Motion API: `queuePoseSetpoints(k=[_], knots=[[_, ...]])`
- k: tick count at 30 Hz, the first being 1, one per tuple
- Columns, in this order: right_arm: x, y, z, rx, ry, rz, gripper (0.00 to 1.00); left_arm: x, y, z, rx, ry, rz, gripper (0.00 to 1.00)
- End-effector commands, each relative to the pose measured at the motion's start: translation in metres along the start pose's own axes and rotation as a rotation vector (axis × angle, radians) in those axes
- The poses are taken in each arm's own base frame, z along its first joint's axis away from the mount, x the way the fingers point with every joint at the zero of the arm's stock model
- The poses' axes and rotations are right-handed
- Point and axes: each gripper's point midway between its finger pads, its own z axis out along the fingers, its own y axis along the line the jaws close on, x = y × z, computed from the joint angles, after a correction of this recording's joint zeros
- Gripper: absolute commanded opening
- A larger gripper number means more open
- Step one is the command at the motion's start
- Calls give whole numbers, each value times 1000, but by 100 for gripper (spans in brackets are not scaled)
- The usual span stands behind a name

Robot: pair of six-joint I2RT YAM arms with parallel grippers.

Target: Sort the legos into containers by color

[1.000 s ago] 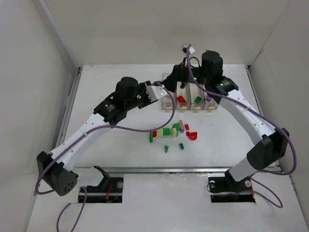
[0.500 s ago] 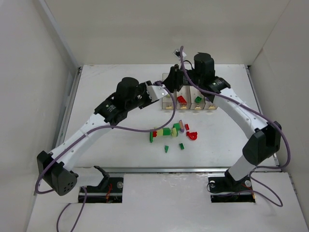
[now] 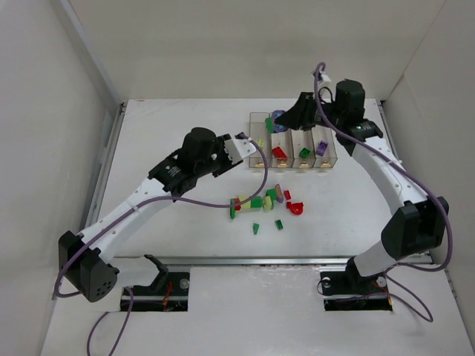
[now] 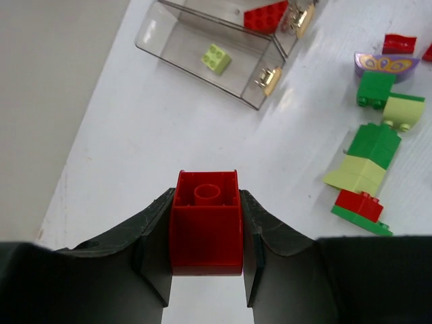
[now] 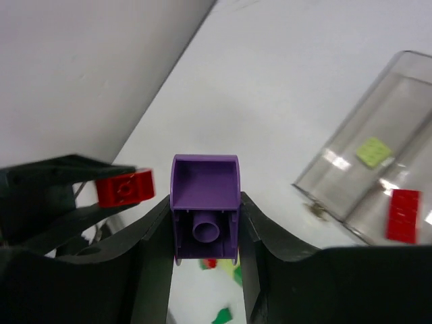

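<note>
My left gripper [image 4: 206, 202] is shut on a red lego [image 4: 206, 226], held just left of the containers [image 3: 293, 148], in the top view at the left gripper [image 3: 242, 142]. My right gripper [image 5: 204, 216] is shut on a purple lego [image 5: 204, 202], raised above the back of the bins, seen from above as the right gripper [image 3: 284, 120]. The clear bins hold a yellow-green brick [image 4: 216, 59], a red brick [image 3: 280, 153], a green brick [image 3: 304, 153] and a purple brick [image 3: 322, 147]. Loose legos [image 3: 263, 202] in red, green, yellow-green and purple lie in front of the bins.
White walls close in the table [image 3: 171, 215] on the left, back and right. A metal rail [image 3: 252, 259] runs along the near edge by the arm bases. Purple cables hang from both arms.
My right gripper has shut on the purple lego and swung down and to the right from over the left bins. My left gripper has barely moved, still holding the red lego.
</note>
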Motion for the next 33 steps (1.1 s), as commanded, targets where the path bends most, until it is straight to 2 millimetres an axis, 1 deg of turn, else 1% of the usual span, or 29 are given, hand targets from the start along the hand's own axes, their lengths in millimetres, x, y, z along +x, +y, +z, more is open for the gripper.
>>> queuePoseSetpoints(k=[1, 2, 3, 4, 5, 6, 7, 8, 9, 10, 11, 12, 13, 14, 15, 16, 17, 18, 19, 20, 21, 22, 23, 25, 26, 28, 31, 32, 33], knots=[[-34, -7, -24, 58, -128, -55, 0, 1, 1, -9, -15, -11, -51, 0], [-31, -22, -25, 99, -130, -52, 0, 1, 0, -9, -15, -11, -61, 0], [-33, -35, -31, 154, -151, -69, 0, 1, 0, -9, -15, -11, -62, 0], [-32, -54, -35, 230, -162, -63, 0, 0, -2, -7, -3, -8, -71, 0], [-40, -93, -51, 402, -215, -51, 0, 0, -2, -7, -2, -8, -71, 0], [-35, -114, -61, 502, -210, -43, 0, -5, -1, -8, 1, -23, -81, 0], [-30, -133, -65, 584, -192, -77, 0, -4, -4, -5, 17, -20, -82, 0], [-31, -158, -78, 684, -195, -82, 0, -2, -1, -5, 10, -16, -86, 0], [-32, -164, -78, 705, -179, -104, 0, -2, -2, -5, 10, -16, -95, 0], [-26, -182, -79, 746, -142, -113, 0, -3, -3, -5, 19, -22, -95, 0], [-25, -189, -79, 772, -126, -116, 0, -3, -3, -5, 19, -22, -95, 0], [-27, -201, -85, 822, -123, -113, 0, -3, -3, -5, 19, -22, -95, 0], [-26, -210, -83, 842, -105, -102, 0, -3, -3, -5, 19, -22, -95, 0], [-27, -217, -85, 854, -93, -105, 0, -3, -3, -5, 19, -22, -95, 0], [-27, -213, -76, 803, -78, -119, 0, -3, -4, -5, 19, -22, -104, 0], [-29, -208, -75, 756, -67, -123, 0, -3, -4, -5, 19, -22, -104, 0], [-28, -203, -65, 691, -59, -136, 0, -3, -4, -5, 19, -22, -104, 0], [-28, -192, -59, 619, -56, -159, 0, -5, -2, -5, 15, -29, -104, 0], [-22, -175, -47, 490, -38, -162, 0, -5, -3, -5, 15, -30, -113, 0], [-21, -166, -45, 446, -43, -173, 0, -1, -5, -3, 20, -20, -114, 0], [-24, -159, -46, 426, -52, -173, 0, -3, -4, -3, 16, -28, -113, 0], [-22, -161, -48, 446, -53, -170, 0, -1, -2, -3, 9, -24, -126, 0], [-15, -164, -51, 471, -45, -144, 0, -2, -3, -3, 19, -30, -126, 0], [-16, -162, -59, 502, -59, -150, 0, -8, -2, -4, 30, -59, -141, 0], [-15, -163, -64, 509, -63, -147, 0, -8, -1, -4, 33, -62, -145, 0], [-10, -158, -68, 509, -65, -135, 0, -14, -6, 0, 68, -90, -154, 0], [-5, -154, -74, 518, -70, -123, 0, -26, -8, 15, 106, -128, -188, 0], [-8, -152, -76, 526, -82, -119, 0, -32, -10, 28, 136, -140, -200, 0], [-7, -153, -78, 537, -88, -122, 0, -33, -11, 36, 152, -133, -217, 0]])
